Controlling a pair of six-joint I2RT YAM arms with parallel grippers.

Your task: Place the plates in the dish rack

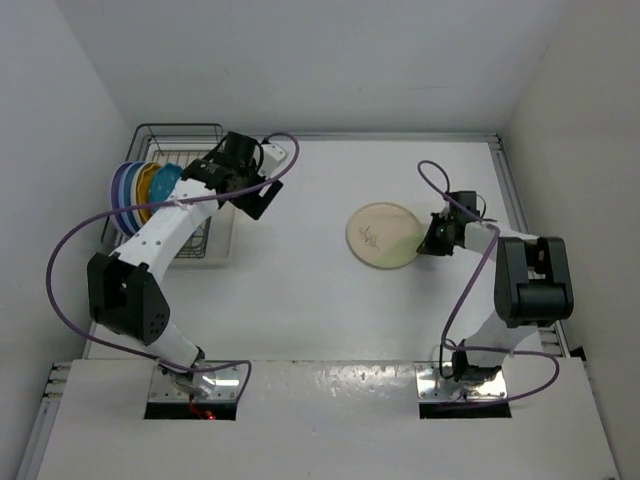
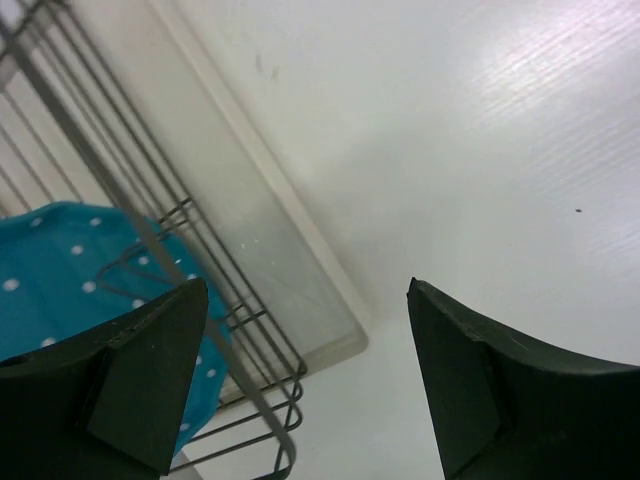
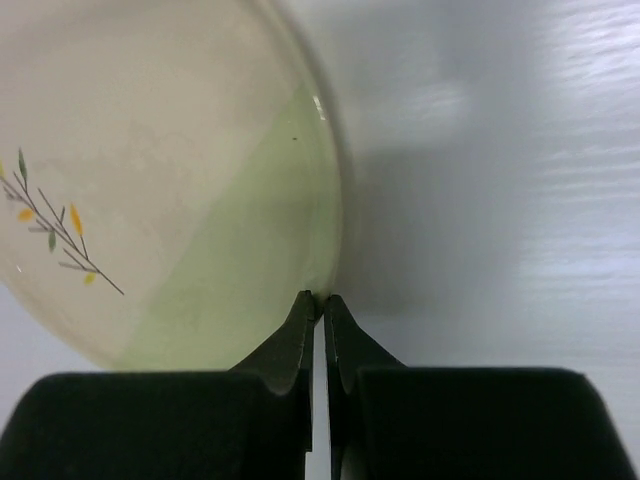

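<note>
Where the left arm reaches out over the table [image 1: 300,310], the dish rack [image 1: 178,152] lies just to the left of the left claw [image 2: 310,385]. Four plates stand on edge in it: a lavender plate farthest from the claw, then a light blue plate, then a yellow plate [image 1: 147,186], and the teal plate [image 2: 60,260] with white dots nearest. The left claw is spread wide and holds nothing. In its wrist view the left finger [image 2: 140,380] shows in front of the teal plate and the rack's corner wires, and the right finger [image 2: 500,400] shows in front of white table. Ahead of them is a corner of the flat cream tray [image 2: 240,220] that the rack sits on (the rack's wires cross in front of it).

Well to the right of that claw, out on the table, the cream plate [image 1: 383,235] lies flat and face up. Its sprig mark sits toward the middle, and its green part is on the side nearest the right claw [image 3: 320,305]. The right claw is at that green edge, its jaws drawn together to a hairline gap and its tips touching the rim. Whether the rim itself is pinched between them I cannot tell.
</note>
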